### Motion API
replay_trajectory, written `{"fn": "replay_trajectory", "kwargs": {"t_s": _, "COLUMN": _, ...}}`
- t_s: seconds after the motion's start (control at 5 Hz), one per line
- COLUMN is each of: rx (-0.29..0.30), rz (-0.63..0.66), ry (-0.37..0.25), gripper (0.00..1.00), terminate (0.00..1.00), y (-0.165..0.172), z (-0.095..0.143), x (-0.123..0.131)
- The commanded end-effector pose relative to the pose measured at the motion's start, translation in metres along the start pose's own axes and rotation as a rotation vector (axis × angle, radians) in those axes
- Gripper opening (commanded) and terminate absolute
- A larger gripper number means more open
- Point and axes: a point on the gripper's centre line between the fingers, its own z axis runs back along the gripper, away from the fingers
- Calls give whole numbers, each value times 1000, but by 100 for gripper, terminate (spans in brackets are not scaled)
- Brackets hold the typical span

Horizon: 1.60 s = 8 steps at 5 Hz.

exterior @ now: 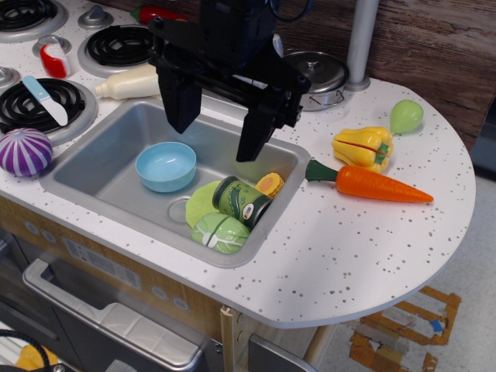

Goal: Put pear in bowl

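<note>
The light-green pear [406,115] stands on the speckled counter at the far right, just behind the yellow pepper [363,147]. The light-blue bowl [166,166] sits empty in the left part of the grey sink [93,159]. My black gripper [215,138] hangs over the middle of the sink, right of the bowl and far left of the pear. Its two fingers are spread wide apart and hold nothing.
In the sink lie a green can [241,202], a veined cabbage half [221,232], a flat lime-green piece [201,203] and an orange slice [270,184]. A carrot [370,183] lies in front of the pepper. A silver pot [316,76], a purple onion [25,151], stove burners and a grey pole [361,43] stand around.
</note>
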Motion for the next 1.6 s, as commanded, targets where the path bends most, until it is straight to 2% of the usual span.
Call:
{"fn": "replay_trajectory", "kwargs": {"t_s": 0.0, "rx": 0, "rz": 0, "ry": 0, "gripper": 100, "terminate": 0, "y": 0, "z": 0, "x": 0}}
{"fn": "replay_trajectory", "kwargs": {"t_s": 0.2, "rx": 11, "rz": -27, "ry": -25, "gripper": 100, "terminate": 0, "y": -10, "z": 0, "x": 37}}
{"fn": "replay_trajectory", "kwargs": {"t_s": 0.4, "rx": 37, "rz": -33, "ry": -93, "gripper": 100, "terminate": 0, "y": -32, "z": -2, "x": 77}}
{"fn": "replay_trajectory", "kwargs": {"t_s": 0.8, "rx": 52, "rz": -91, "ry": -233, "gripper": 100, "terminate": 0, "y": -73, "z": -1, "x": 140}}
{"fn": "replay_trajectory", "kwargs": {"t_s": 1.0, "rx": 76, "rz": -133, "ry": -299, "gripper": 100, "terminate": 0, "y": -87, "z": -7, "x": 172}}
{"fn": "replay_trajectory", "kwargs": {"t_s": 1.2, "rx": 75, "rz": -185, "ry": -355, "gripper": 100, "terminate": 0, "y": -93, "z": -21, "x": 204}}
{"fn": "replay_trajectory", "kwargs": {"t_s": 1.4, "rx": 37, "rz": -218, "ry": -391, "gripper": 100, "terminate": 0, "y": -100, "z": -34, "x": 228}}
